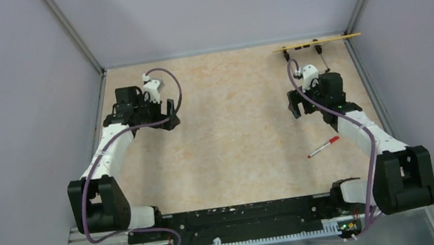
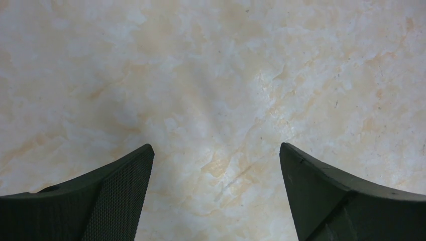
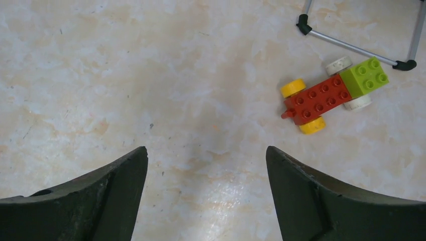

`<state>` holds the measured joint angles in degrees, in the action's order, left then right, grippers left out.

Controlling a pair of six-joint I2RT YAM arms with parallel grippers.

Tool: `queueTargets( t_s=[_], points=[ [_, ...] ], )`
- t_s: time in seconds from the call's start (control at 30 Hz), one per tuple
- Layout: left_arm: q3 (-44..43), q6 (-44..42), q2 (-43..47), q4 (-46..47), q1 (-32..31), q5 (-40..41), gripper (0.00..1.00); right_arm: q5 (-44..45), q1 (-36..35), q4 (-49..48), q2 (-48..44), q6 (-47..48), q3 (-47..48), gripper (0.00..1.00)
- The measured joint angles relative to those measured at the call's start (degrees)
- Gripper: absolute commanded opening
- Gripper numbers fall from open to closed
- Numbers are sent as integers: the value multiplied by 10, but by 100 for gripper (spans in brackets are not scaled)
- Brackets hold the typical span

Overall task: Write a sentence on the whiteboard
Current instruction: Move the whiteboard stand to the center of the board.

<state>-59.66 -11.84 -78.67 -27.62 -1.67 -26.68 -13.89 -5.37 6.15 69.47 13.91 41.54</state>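
Red-capped marker point(image 1: 323, 146) lies flat on the counter point(image 1: 240, 176) at about 4 o'clock, nearest the bases, held by neither arm. Mid-counter, left gripper point(image 2: 216, 150) at 10 o'clock and right gripper point(image 3: 206, 150) at 3 o'clock both hang jaws wide apart with nothing between them. Just beyond the right gripper, at 2 o'clock in the wrist view, sits a brick toy car point(image 3: 326, 95), near the wire stand legs point(image 3: 351, 47). The whiteboard point(image 1: 318, 41) stands upright at the far right, around 2 o'clock, seen edge-on, so its face can't be checked. Risks: the thin marker may roll or skew under a pinch; cap on or off isn't clear, and capped means no ink; pen pressure could tip or slide the board on those light legs; a reach could clip the car.
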Motion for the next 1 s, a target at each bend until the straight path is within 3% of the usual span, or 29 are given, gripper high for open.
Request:
queueTargets(
  t_s=[0.07, 0.17, 0.27, 0.3, 0.67, 1.0],
  points=[
    [-1, 2, -6, 5, 0, -3, 99, 7, 0, -18, 16, 1, 0, 69],
    [-3, 7, -21, 4, 0, -7, 99, 28, -2, -49, 47, 21, 2, 40],
    [-2, 9, -25, 2, 0, -7, 99, 75, -11, -83, 96, 54, 18, 5],
    [-2, 9, -24, 3, 0, -7, 99, 88, -15, -94, 111, 69, 24, 0],
    [-2, 12, -24, 6, 0, 8, 99, 262, -27, -289, 362, 222, 153, 0],
    [-2, 12, -24, 6, 0, 16, 99, 301, -27, -411, 493, 347, 203, 0]
  ],
)
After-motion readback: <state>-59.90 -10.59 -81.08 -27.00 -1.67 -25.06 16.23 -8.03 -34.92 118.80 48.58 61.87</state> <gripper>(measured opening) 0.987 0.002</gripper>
